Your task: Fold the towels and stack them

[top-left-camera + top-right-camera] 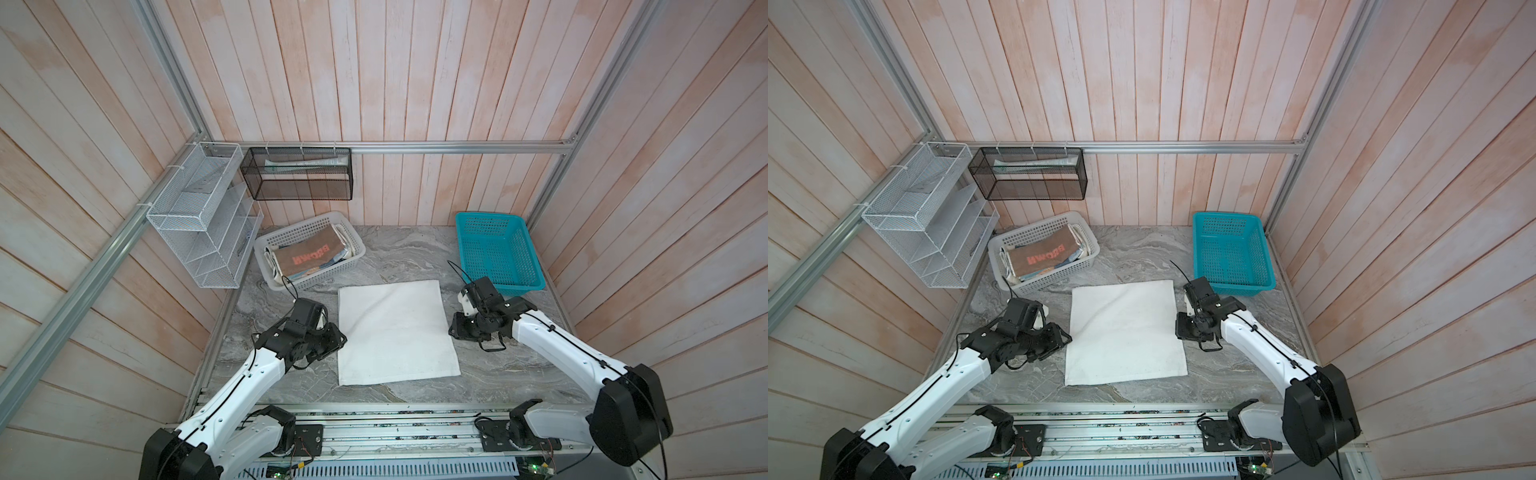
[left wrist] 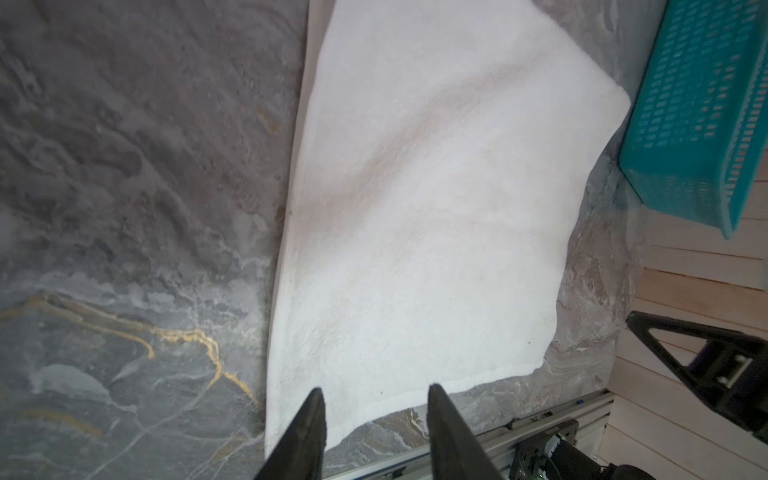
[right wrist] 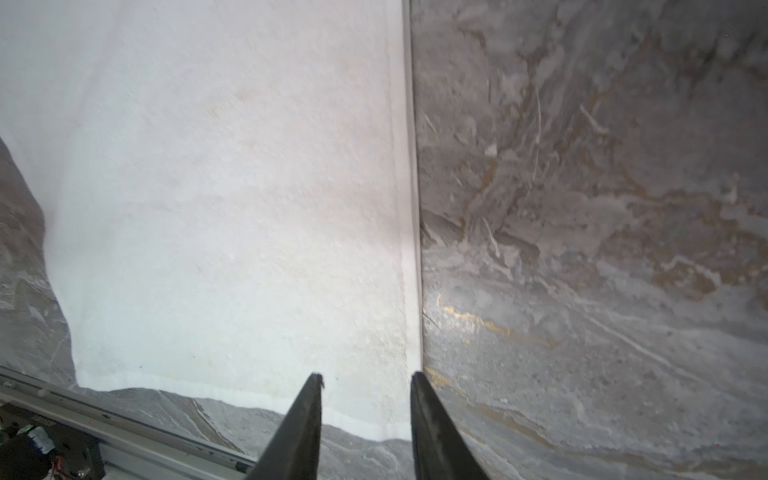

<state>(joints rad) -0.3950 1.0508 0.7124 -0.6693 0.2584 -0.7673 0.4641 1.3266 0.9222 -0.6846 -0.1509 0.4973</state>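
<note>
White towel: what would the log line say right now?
white towel: flat on table | left gripper: open, at its edge | right gripper: open, at its edge | blue basket: empty

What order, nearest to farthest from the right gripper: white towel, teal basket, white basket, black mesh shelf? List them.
In a top view, from the right gripper:
1. white towel, beside it
2. teal basket, back right
3. white basket, back left
4. black mesh shelf, back wall

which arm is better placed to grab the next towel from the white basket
Left, probably: the left gripper is open near the white basket; the right gripper sits across the white towel, by the teal basket.
</note>
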